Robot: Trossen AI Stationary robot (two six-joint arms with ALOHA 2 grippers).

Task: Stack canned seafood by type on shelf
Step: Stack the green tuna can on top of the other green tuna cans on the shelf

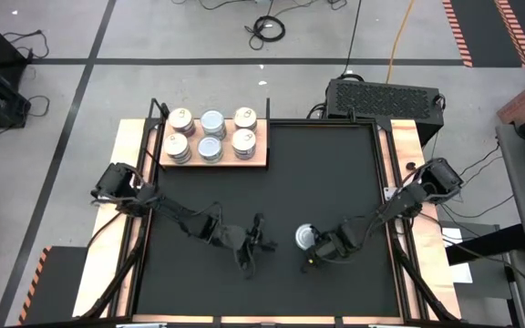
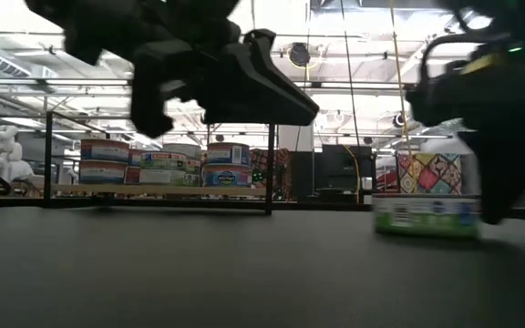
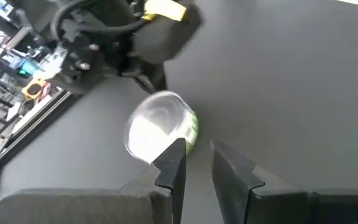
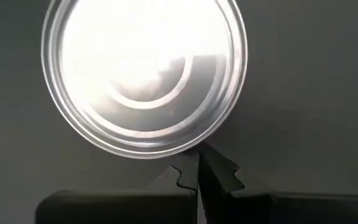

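One short round silver tin with a plain shiny lid and a green-banded label stands alone on the black mat, lower centre of the high view; six sorted stacks of tins sit on the light wooden shelf board at upper left. The right gripper, fingers pressed together and empty, touches or nearly touches the tin's rim. The left gripper, jaws slightly parted and holding nothing, hovers just beside it. The tin looks rigid, fairly weighty and slick, so it is best pinched across the side wall.
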